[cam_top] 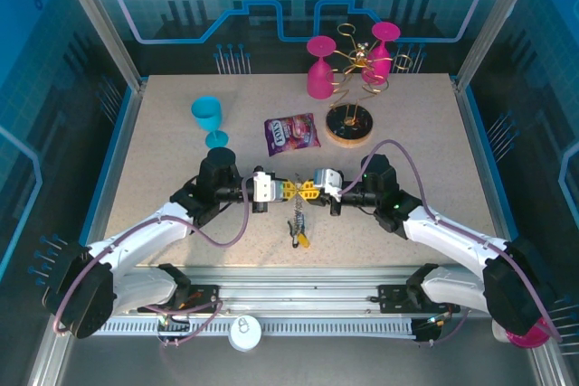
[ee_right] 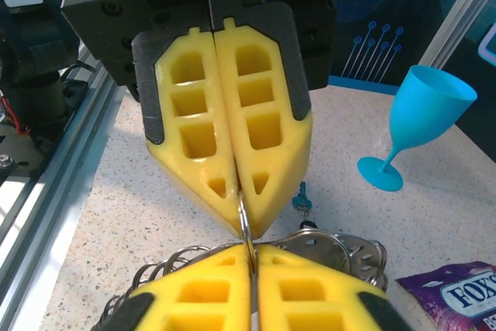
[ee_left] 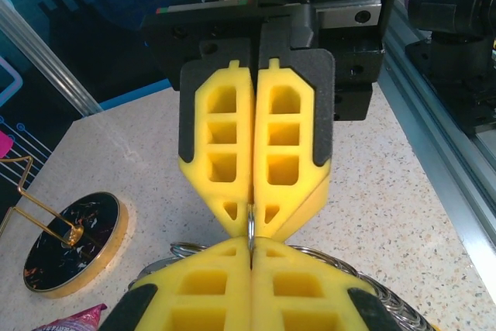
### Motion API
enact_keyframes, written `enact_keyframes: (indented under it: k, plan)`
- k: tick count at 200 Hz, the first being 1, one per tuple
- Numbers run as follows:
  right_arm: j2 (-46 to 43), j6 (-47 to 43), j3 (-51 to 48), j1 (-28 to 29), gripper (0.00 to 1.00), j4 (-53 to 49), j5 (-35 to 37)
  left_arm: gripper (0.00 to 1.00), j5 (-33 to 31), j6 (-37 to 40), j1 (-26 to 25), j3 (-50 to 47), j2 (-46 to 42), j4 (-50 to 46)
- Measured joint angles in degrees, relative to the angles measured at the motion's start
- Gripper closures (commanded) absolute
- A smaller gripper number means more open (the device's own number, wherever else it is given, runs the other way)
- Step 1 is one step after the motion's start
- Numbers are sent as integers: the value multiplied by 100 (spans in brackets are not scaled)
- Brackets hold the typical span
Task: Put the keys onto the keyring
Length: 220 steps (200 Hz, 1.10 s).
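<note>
Top external view: left claw (cam_top: 293,190) and right claw (cam_top: 310,191) meet tip to tip, both pinching the keyring (ee_right: 244,226) tight, keys (cam_top: 298,226) close by.

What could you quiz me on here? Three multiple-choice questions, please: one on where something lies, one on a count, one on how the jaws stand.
1. Where is the purple snack packet? A) between the blue goblet and the round wooden base; B) inside the goblet; C) at the table's near edge.
2. How many pink glasses are there? A) one; B) two; C) four.
3. How do both arms' jaws stand? A) both open; B) both shut on the keyring; C) one open, one shut.
Answers: 1 A, it lies between them. 2 B, both are by the gold wire rack. 3 B, the yellow pads press together with the wire between.
</note>
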Motion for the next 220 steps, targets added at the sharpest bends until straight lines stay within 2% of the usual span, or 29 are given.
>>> enact_keyframes:
  k: [25,32,48,71,156,176,186,220]
  plan:
    - [0,-4,4,0,100,-11,4,100,22,-72,13,0,15,20]
    - [-2,-4,9,0,100,-22,13,93,17,-76,13,0,15,22]
    - [-17,-7,61,4,100,-155,46,84,-37,-98,13,0,20,26]
    - [-50,-72,286,35,100,-761,195,82,-170,-142,13,0,22,22]
    - [308,-1049,2031,588,100,-3650,1416,87,-468,-4,13,247,133,-603]
    - [542,-1274,2520,763,100,-4310,1812,92,-522,83,13,260,133,-695]
    - [656,-1366,2730,837,100,-4588,1982,100,-533,81,13,264,133,-754]
    - [833,-1504,3136,979,100,-5158,2319,100,-557,116,11,273,131,-782]
